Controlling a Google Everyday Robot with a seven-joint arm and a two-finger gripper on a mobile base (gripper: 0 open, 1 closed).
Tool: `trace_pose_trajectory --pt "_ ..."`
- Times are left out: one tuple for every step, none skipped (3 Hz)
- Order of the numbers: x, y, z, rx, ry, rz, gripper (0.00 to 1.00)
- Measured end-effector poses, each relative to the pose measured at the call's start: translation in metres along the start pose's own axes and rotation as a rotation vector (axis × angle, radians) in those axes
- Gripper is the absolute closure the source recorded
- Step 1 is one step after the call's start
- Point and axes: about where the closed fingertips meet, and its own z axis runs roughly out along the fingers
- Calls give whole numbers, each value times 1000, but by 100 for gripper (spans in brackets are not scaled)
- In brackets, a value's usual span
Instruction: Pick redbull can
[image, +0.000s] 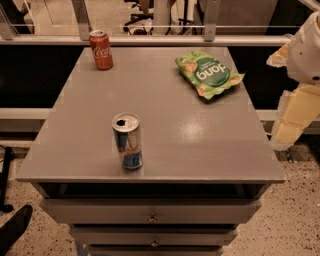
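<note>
Redbull can stands apart from Coca-Cola can, snack bag; gripper far right.

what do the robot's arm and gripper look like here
The arm is a rounded, glossy white shell at the view's right edge. Below it the gripper, off the right side of the table, is pale cream-yellow and blocky, in flat segments. No cables or markings show.
</note>
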Motion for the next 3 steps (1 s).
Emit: trace_pose_trajectory --pt "-1 0 1 0 -5 0 0" --pt "-14 4 16 -11 -73 8 0" --pt "-44 17 55 -65 -204 23 0"
